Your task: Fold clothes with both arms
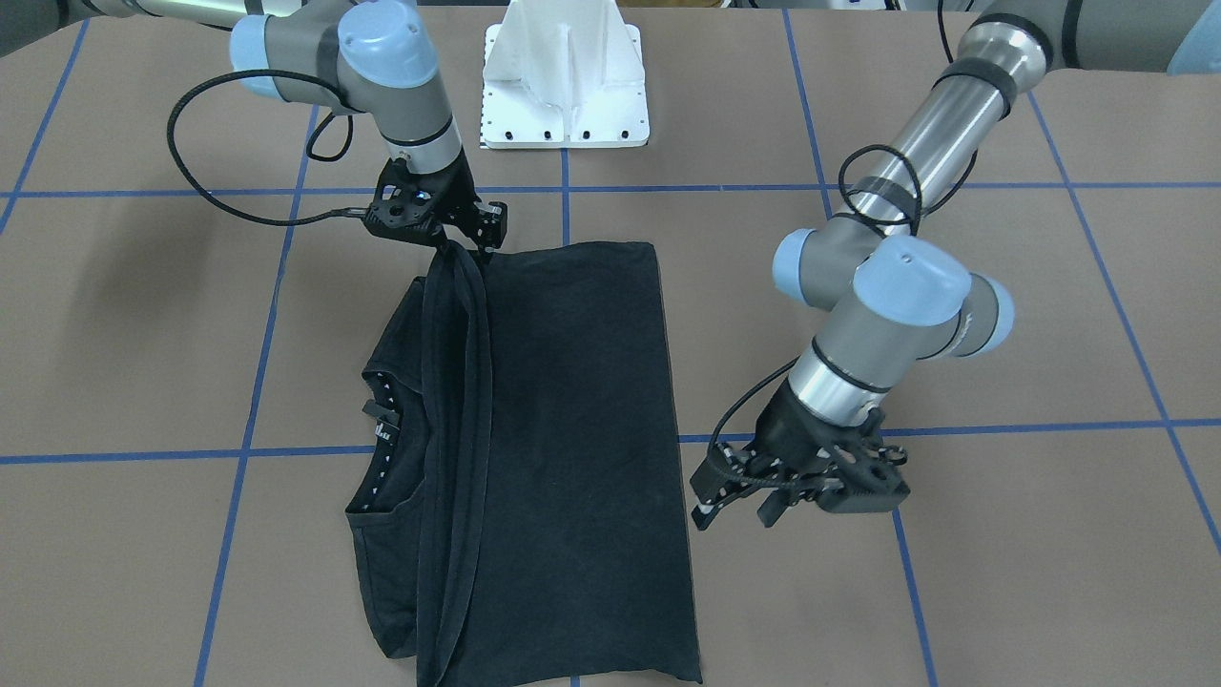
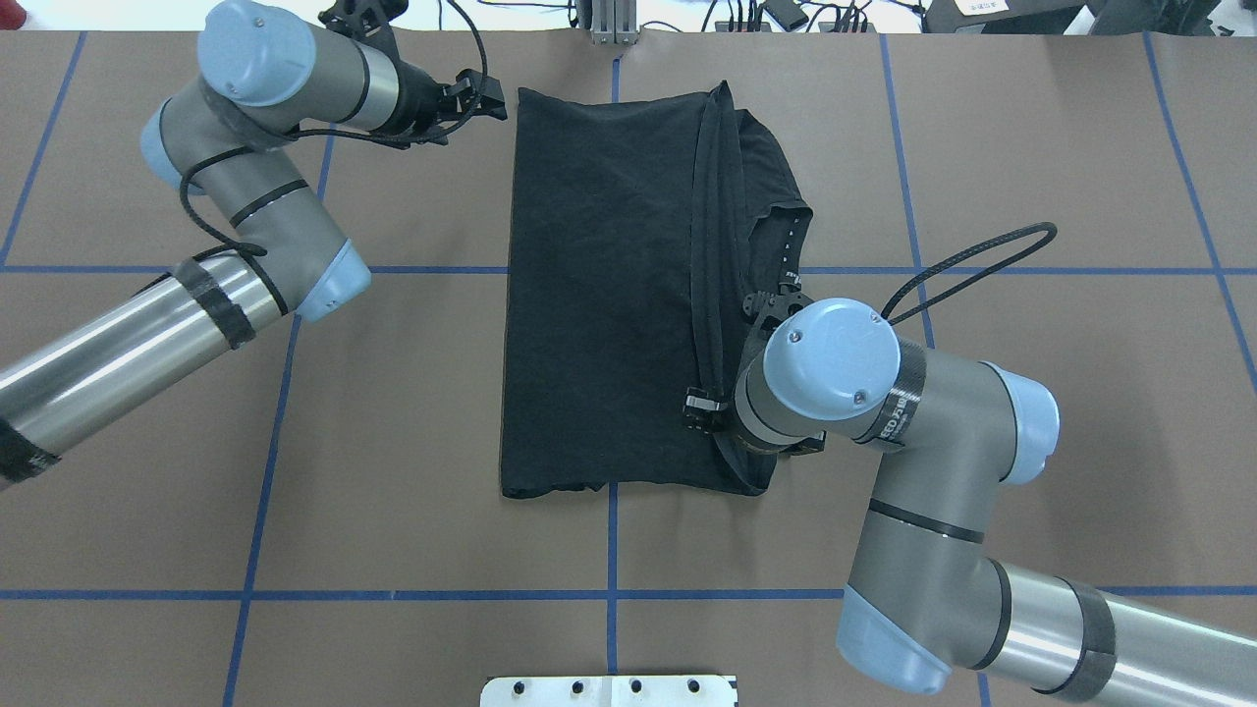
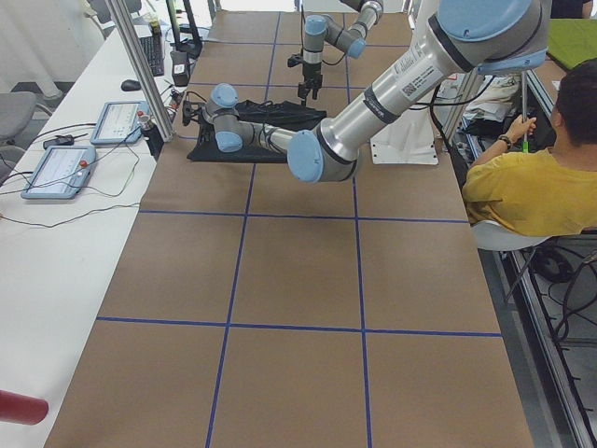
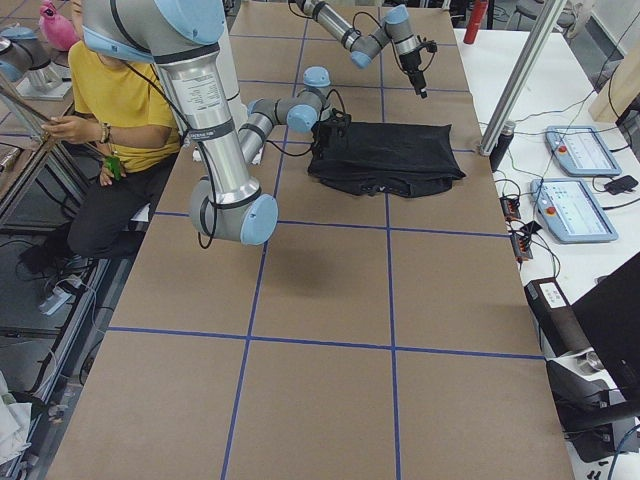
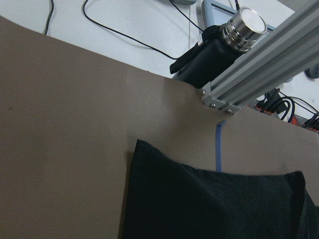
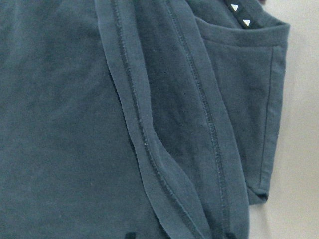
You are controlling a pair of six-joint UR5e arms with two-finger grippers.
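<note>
Your right gripper [image 1: 477,243] stands at the end of the hem band [image 6: 144,144] that is nearest to the robot. Its jaws are still apart but closing at this band, and in the front-facing view the cloth rises in a small peak up to it. The wrist view shows only 2 dark tips at its lower edge.

Your left gripper [image 1: 736,515] has its fingers apart and carries nothing. It hovers just beside the far corner of the folded edge, on the robot's left side, without touching the cloth.

The black T-shirt [image 1: 572,429] lies in the middle of the tabletop [image 1: 143,334], plain side up, with no print to see. It seems folded in 2, the lower part brought over so that the hem band runs just beside the collar [image 1: 382,429], which shows on the robot's right side.

I think this fold is being finished or corrected. For the next fold, you will probably need the left gripper to close on a far corner or on the far end of the hem band. Then both arms should carry the cloth together at the same height, or the layers may slide apart.
</note>
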